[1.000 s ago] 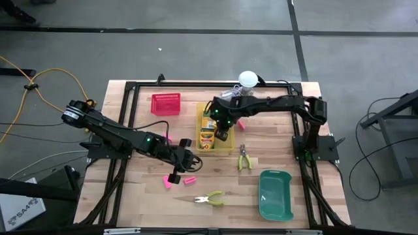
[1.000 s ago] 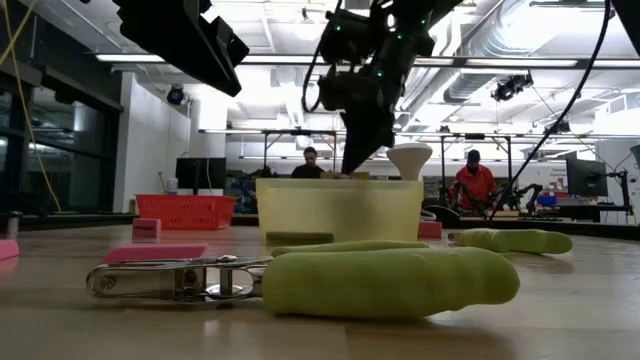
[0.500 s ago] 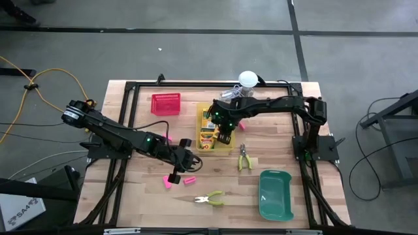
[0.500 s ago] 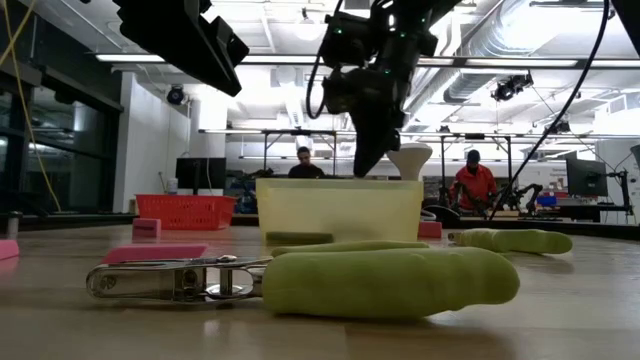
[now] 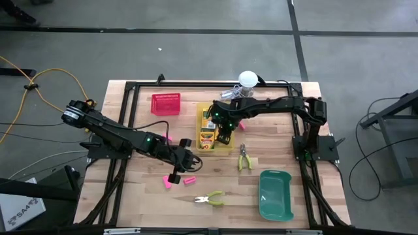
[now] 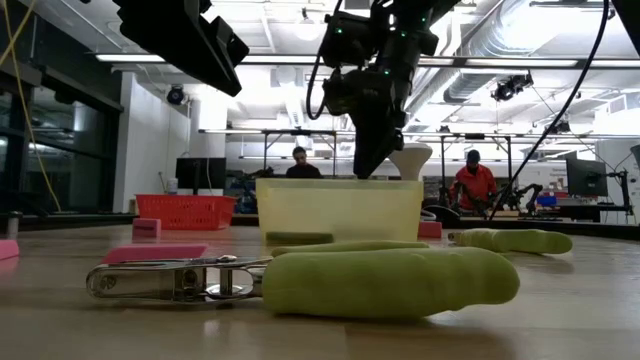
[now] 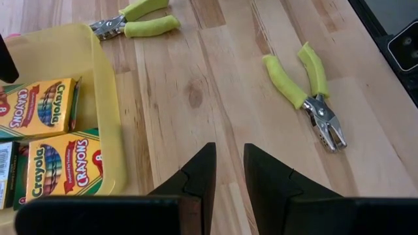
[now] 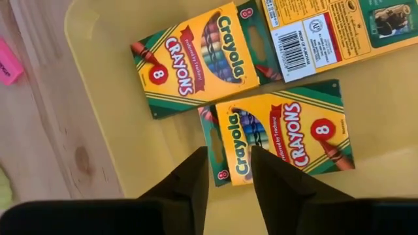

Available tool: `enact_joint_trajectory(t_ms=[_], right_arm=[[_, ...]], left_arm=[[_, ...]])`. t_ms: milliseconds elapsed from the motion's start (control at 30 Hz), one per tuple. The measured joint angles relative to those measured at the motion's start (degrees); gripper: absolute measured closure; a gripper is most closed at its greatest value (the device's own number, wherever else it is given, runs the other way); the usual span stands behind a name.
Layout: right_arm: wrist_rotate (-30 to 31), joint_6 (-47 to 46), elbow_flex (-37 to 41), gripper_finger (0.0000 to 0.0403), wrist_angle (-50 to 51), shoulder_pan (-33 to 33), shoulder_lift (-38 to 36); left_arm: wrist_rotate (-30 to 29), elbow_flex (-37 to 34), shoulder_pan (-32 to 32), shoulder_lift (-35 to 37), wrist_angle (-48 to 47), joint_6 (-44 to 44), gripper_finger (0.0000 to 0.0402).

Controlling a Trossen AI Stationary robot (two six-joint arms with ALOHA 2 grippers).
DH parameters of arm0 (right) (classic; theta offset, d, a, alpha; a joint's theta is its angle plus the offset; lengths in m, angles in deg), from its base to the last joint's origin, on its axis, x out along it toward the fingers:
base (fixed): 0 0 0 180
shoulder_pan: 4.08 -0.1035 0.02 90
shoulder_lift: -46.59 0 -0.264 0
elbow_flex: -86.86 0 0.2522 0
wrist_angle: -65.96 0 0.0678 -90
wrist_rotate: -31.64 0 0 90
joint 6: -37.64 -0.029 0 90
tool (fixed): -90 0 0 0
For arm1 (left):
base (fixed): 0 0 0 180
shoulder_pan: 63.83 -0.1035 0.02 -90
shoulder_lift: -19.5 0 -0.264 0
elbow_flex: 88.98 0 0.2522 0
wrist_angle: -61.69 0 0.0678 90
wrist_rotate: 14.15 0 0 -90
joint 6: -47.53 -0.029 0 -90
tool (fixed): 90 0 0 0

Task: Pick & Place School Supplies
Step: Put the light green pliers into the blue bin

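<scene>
I had the right gripper point(image 8: 226, 171) over the yellow bin point(image 5: 227, 149), fingers parted and empty, a crayon box point(image 8: 281, 134) directly ahead, lying crosswise to them; the left gripper point(image 7: 228, 171) waited, parted, beside the bin.

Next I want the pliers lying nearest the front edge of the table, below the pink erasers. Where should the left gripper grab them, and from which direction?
Judging from the high view, the pliers lie flat with both yellow-green handles splayed toward the green bin and the metal jaws toward the left arm's side. Bring the left gripper straight down and close across both handles near the pivot, where they sit closest together; out at the splayed ends it would likely catch only one.
</scene>
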Motion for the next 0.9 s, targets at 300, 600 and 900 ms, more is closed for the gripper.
enact_joint_trajectory(t_ms=[300,600,900], right_arm=[[0.21,-2.06,0.00,0.0309,0.07,0.05,0.00],[0.72,0.06,0.00,0.0310,0.90,0.03,-1.73],[7.89,-5.46,-0.09,0.0310,8.38,-1.50,-8.88]], left_arm=[[0.00,0.00,0.00,0.00,0.00,2.89,0.0327],[-0.02,0.00,0.00,0.00,0.04,2.95,0.0327],[-0.05,0.00,0.00,0.00,0.00,1.09,0.0327]])
